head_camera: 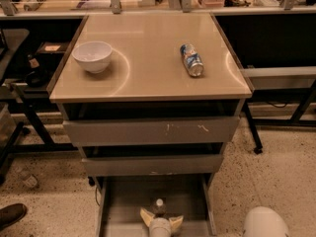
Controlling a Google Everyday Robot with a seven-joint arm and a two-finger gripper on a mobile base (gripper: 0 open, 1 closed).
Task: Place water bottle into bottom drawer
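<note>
The water bottle (158,206) stands upright in the open bottom drawer (126,201), near its front middle; only its white cap and clear neck show. My gripper (161,219) is at the bottom edge of the camera view, low over the drawer. Its two pale fingers (146,216) are spread open on either side of the bottle's neck, which stands in the gap between them. The rest of the bottle is hidden behind the gripper.
Two closed scuffed grey drawers (150,131) sit above the open one. On the beige cabinet top (148,78) are a white bowl (92,56) at the left and a blue-and-silver can (191,59) lying at the right. A white rounded robot part (265,223) is at the lower right, and a shoe (11,215) at the lower left.
</note>
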